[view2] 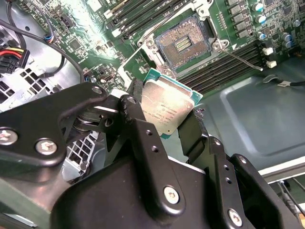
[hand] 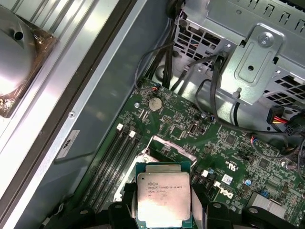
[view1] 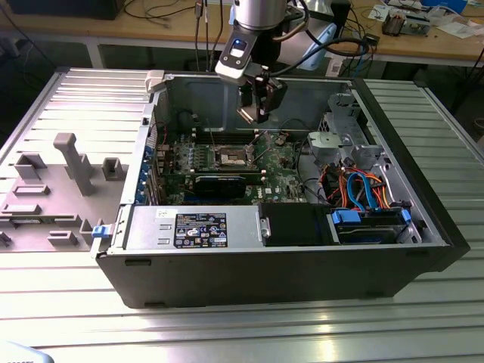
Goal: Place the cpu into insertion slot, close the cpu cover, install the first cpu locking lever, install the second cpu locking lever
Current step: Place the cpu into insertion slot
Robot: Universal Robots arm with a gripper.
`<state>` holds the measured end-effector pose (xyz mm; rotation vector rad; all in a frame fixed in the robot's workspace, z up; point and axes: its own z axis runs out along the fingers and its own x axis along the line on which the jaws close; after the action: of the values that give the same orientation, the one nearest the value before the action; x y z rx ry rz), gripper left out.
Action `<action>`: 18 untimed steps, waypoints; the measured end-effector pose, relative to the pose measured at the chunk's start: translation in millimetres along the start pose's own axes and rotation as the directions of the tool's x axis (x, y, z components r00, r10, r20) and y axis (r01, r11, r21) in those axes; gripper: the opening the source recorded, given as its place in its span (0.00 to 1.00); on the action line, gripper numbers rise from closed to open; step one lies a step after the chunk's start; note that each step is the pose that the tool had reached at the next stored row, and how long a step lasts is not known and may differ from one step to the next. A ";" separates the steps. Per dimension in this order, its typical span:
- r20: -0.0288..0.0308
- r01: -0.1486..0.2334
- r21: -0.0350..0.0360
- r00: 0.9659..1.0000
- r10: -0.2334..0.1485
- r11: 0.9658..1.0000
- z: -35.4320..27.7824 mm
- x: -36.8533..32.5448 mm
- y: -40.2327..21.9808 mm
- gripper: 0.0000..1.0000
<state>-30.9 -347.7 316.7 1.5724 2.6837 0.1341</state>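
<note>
My gripper (view1: 257, 113) hangs inside the open computer case (view1: 408, 249), above the green motherboard (view1: 276, 162). It is shut on the cpu (view2: 167, 105), a small square chip with a dull silver top and a green rim, held by two opposite edges between the black fingers (view2: 131, 107). The first wrist view has the cpu (hand: 163, 195) flat, top side to the camera. Beyond it lies the insertion slot (view2: 183, 45), open, with its pin field bare. A silvery frame (hand: 171, 149) stands at the slot's edge; I cannot tell if it is the cpu cover. A thin wire lever (view2: 243, 59) sticks out beside the slot.
A long black graphics card (view1: 219, 181) lies just in front of the slot (view1: 233, 159). The power supply (view1: 189, 227) fills the front, and a metal drive cage (view1: 344, 132) with orange and blue cables (view1: 363, 189) stands at the exterior view's right. Memory slots (view2: 219, 71) flank the socket.
</note>
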 end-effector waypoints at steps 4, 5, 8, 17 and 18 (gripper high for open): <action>0.001 -0.015 0.000 1.000 0.015 1.000 0.0 0.0 0.0 0.55; 0.002 -0.019 0.000 1.000 0.019 1.000 0.0 0.0 0.0 0.55; 0.003 -0.033 -0.001 0.999 0.033 0.999 0.0 0.0 0.0 0.55; 0.007 -0.084 -0.002 0.996 0.084 0.996 0.1 0.0 0.0 0.55; 0.008 -0.087 -0.002 0.996 0.087 0.996 0.1 0.0 0.0 0.55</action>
<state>-30.9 -347.7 316.7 1.6863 2.6093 0.1318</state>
